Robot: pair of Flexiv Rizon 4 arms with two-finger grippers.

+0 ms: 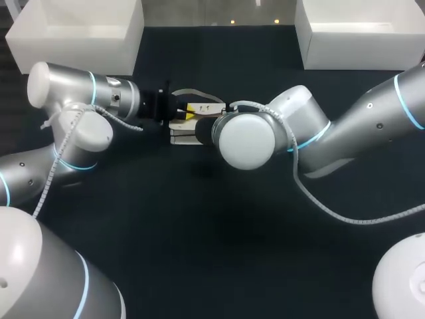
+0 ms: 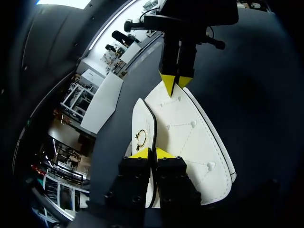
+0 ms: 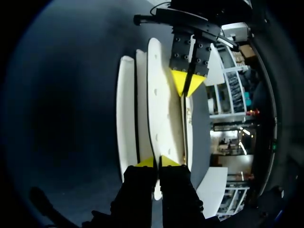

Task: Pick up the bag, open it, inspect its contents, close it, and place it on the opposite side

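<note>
The table (image 1: pixel 219 252) is covered in a dark, near-black surface. Two white open-topped boxes stand on it at the far side: one box (image 1: pixel 80 30) at about eleven o'clock from the table's middle, the other box (image 1: pixel 358 33) at about one o'clock, well apart.

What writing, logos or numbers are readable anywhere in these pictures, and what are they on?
None: no word, number or sign can be read in any view.
On the white bag a small gold ornament sits on one panel; it is too small and blurred to tell whether it bears letters.
</note>
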